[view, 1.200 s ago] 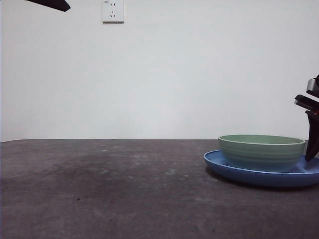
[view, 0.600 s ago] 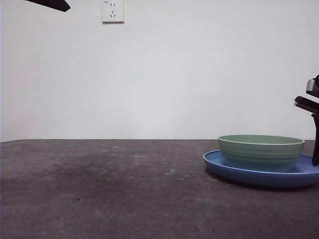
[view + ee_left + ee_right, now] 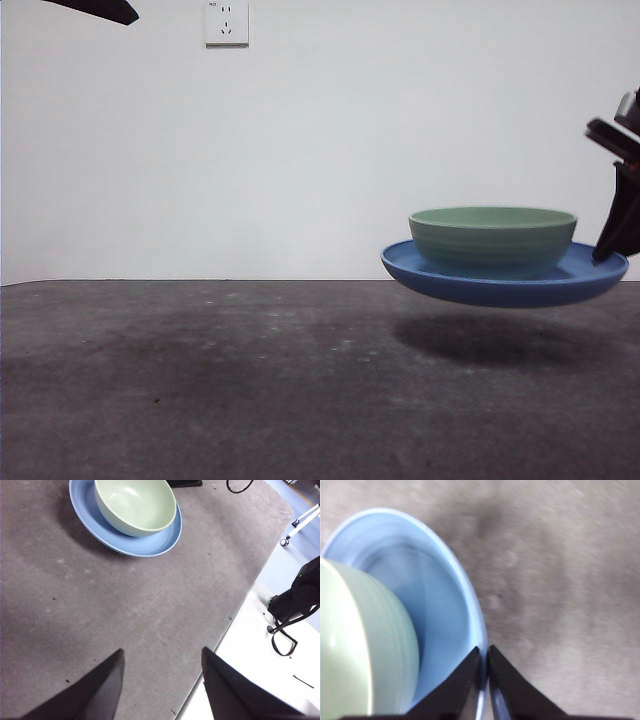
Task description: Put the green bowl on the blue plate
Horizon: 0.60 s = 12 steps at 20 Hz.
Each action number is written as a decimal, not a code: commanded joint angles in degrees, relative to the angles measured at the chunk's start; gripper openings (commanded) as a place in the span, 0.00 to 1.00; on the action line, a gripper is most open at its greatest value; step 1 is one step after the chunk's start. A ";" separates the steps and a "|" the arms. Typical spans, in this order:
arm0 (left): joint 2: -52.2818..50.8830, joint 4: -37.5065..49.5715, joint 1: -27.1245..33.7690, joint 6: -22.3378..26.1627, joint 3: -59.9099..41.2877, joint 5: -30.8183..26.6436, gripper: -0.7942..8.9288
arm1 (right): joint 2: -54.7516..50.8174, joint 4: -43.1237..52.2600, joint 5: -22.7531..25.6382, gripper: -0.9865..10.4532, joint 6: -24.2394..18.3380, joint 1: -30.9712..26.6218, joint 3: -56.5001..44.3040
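The green bowl (image 3: 493, 240) sits inside the blue plate (image 3: 420, 272), and both hang in the air above the table at the right of the front view, casting a shadow below. My right gripper (image 3: 608, 252) is shut on the plate's right rim; in its wrist view the gripper (image 3: 484, 657) pinches the plate (image 3: 440, 610) rim beside the bowl (image 3: 355, 645). My left gripper (image 3: 162, 662) is open high over the table, far from the bowl (image 3: 135, 505) and the plate (image 3: 155, 542). It shows only as a black tip (image 3: 95, 9) at the top left of the front view.
The dark grey table (image 3: 200, 380) runs to a white wall with a socket (image 3: 226, 21). In the left wrist view the table edge (image 3: 235, 615) borders a white surface with black cables (image 3: 282, 630) and a stand leg (image 3: 300, 522).
The plate with the bowl on it has risen off the table and shifted slightly left, carried by the right gripper. The left arm has not moved.
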 commanded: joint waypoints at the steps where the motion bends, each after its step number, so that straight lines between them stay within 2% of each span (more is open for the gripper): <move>1: 0.46 0.48 -0.22 0.33 0.46 0.52 0.34 | -0.90 0.55 -2.56 0.10 2.80 1.16 1.01; 6: 0.46 0.44 -0.22 0.33 0.46 0.55 0.34 | -2.16 1.86 -2.58 0.10 5.97 7.19 1.01; 10: 0.46 0.46 -0.26 0.33 0.46 0.52 0.34 | -2.14 5.25 -0.26 0.10 9.66 13.79 1.01; 12: 0.46 0.44 -0.26 0.33 0.46 0.52 0.34 | -2.12 7.45 2.56 0.10 11.61 17.31 1.01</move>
